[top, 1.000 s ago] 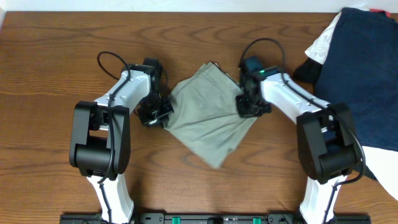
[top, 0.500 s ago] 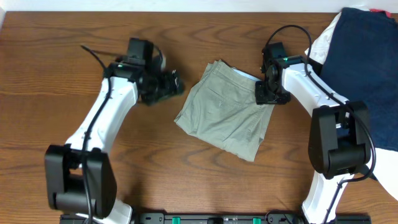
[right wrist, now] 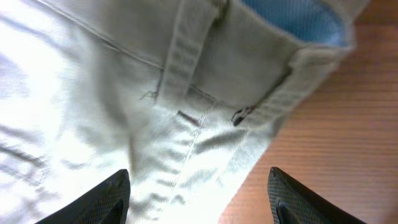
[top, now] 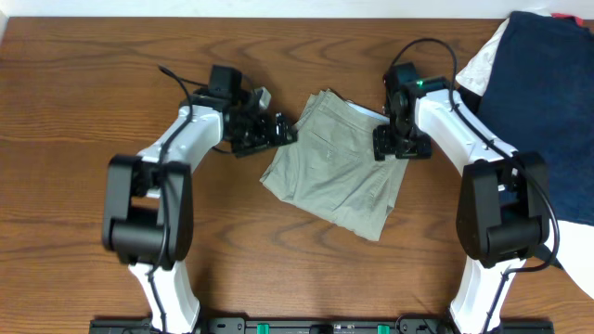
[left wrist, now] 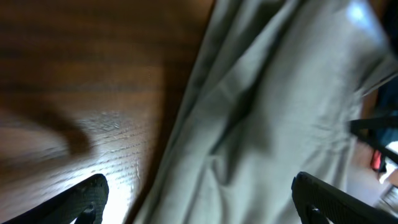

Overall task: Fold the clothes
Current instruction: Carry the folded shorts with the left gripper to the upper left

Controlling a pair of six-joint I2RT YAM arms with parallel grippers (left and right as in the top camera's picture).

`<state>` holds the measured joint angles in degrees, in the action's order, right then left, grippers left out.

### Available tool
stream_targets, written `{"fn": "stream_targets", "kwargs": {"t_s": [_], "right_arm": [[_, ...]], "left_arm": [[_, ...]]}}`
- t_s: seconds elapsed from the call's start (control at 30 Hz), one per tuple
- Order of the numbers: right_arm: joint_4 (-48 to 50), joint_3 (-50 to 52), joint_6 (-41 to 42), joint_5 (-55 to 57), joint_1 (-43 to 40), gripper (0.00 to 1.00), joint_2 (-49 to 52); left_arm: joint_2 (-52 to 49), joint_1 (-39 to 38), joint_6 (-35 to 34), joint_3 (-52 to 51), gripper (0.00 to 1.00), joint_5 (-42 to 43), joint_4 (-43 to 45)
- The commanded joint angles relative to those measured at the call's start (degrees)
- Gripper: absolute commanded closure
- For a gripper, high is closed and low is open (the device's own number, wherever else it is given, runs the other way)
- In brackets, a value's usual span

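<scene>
A: How far was the folding?

B: The shorts (top: 334, 172) lay as a compact folded bundle in the middle of the table (top: 83, 83). I judged it nearly finished.

A: And the grippers?

B: The left gripper (top: 283, 133) was at the bundle's left edge and the right gripper (top: 397, 148) over the waistband corner. Both had their jaws apart and held nothing. Perhaps only some tidying was left.
</scene>
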<state>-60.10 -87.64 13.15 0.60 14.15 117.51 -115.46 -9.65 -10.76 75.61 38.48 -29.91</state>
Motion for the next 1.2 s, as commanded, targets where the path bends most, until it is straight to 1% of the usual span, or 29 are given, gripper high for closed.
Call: {"fn": "stream_targets", "kwargs": {"t_s": [0.0, 0.07, 0.1, 0.17, 0.23, 0.3, 0.33, 0.37, 0.4, 0.43, 0.5, 0.6, 0.73, 0.83, 0.97, 1.07, 1.17], "right_arm": [[-1.2, -4.0, 0.1, 0.9, 0.0, 0.30, -4.7], [-1.4, -5.1, 0.1, 0.9, 0.0, 0.30, -7.1], [-1.4, -5.4, 0.1, 0.9, 0.0, 0.30, -8.3], [-1.0, -5.4, 0.1, 0.9, 0.0, 0.30, -10.7], [-0.7, -5.4, 0.1, 0.9, 0.0, 0.30, -12.9], [-0.5, -5.4, 0.1, 0.9, -0.1, 0.31, -14.5], [-0.5, -5.4, 0.1, 0.9, -0.2, 0.31, -15.1], [-0.5, -5.4, 0.1, 0.9, -0.3, 0.31, -15.9], [-0.5, -5.4, 0.1, 0.9, -0.3, 0.31, -16.5], [-0.6, -5.4, 0.1, 0.9, -0.3, 0.31, -16.9], [-0.9, -5.4, 0.1, 0.9, -0.3, 0.31, -17.5], [-1.9, -5.4, 0.1, 0.9, -0.3, 0.31, -17.8], [-3.4, -5.4, 0.1, 0.9, -0.5, 0.32, -17.8], [-3.7, -5.4, 0.1, 0.9, -0.6, 0.32, -17.8], [-3.7, -5.4, 0.1, 0.9, -0.6, 0.33, -17.8], [-3.8, -5.4, 0.1, 0.9, -0.6, 0.34, -17.8], [-3.8, -5.4, 0.1, 0.9, -0.6, 0.34, -17.8]], "left_arm": [[-3.9, 0.1, 2.1, 0.0, 0.05, 6.4, 0.0], [-5.5, 0.1, 2.1, 0.0, 0.09, 7.5, -0.6], [-6.0, 0.0, 2.1, 0.0, 0.13, 7.9, -1.1], [-6.3, -0.1, 2.2, 0.0, 0.29, 8.1, -2.6], [-6.3, -0.1, 2.2, 0.0, 0.55, 8.1, -3.9], [-6.3, -0.1, 2.2, 0.0, 0.68, 8.1, -4.6], [-6.3, -0.1, 2.2, 0.0, 0.71, 8.1, -4.8], [-6.3, -0.1, 2.2, 0.0, 0.77, 8.1, -5.0], [-6.3, -0.1, 2.2, 0.0, 0.88, 8.1, -5.0], [-6.3, 0.0, 2.2, 0.0, 0.94, 8.1, -4.9], [-6.1, 0.7, 2.2, 0.1, 0.94, 7.3, -4.5], [-4.9, 3.5, 1.3, 0.6, 0.94, 2.2, -4.8], [-0.7, 11.2, -3.1, 2.5, 0.94, -7.9, -6.2], [3.2, 17.5, -4.5, 4.5, 0.94, -14.6, -6.8], [8.5, 24.6, -4.5, 7.1, 0.94, -23.2, -7.2], [10.4, 28.0, -4.3, 8.6, 0.94, -26.2, -7.1], [10.5, 29.9, -2.3, 9.1, 0.94, -26.2, -7.1]]}}
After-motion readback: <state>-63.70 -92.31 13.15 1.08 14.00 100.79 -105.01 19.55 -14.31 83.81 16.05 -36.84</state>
